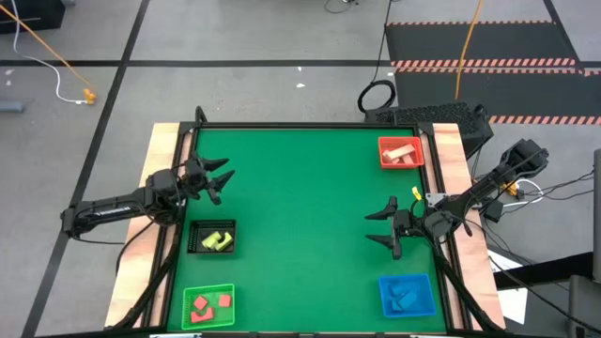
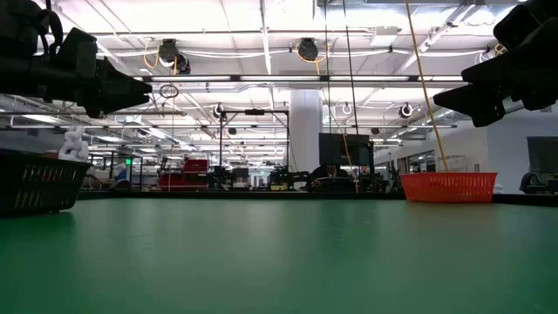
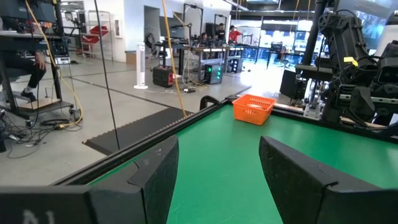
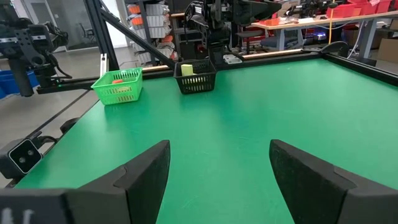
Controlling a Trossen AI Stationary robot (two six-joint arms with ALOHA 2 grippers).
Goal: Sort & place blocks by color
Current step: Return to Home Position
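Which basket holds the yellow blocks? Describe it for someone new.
On the green table, follow the left arm's edge. Between the left gripper and the green plastic basket sits a black mesh basket, the only black one, holding yellow blocks.

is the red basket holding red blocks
No, the red basket holds pale tan blocks; the red blocks lie in the green basket.

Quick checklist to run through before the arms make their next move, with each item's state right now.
1. Left claw open, empty: ok.
2. Right claw open, empty: ok.
3. No loose blocks on the table: ok.
4. One colour per basket, yellow blocks in black basket, red blocks in green basket, blue blocks in blue basket, tan blocks in red basket: ok.
5. Arms fully home: cannot tell.
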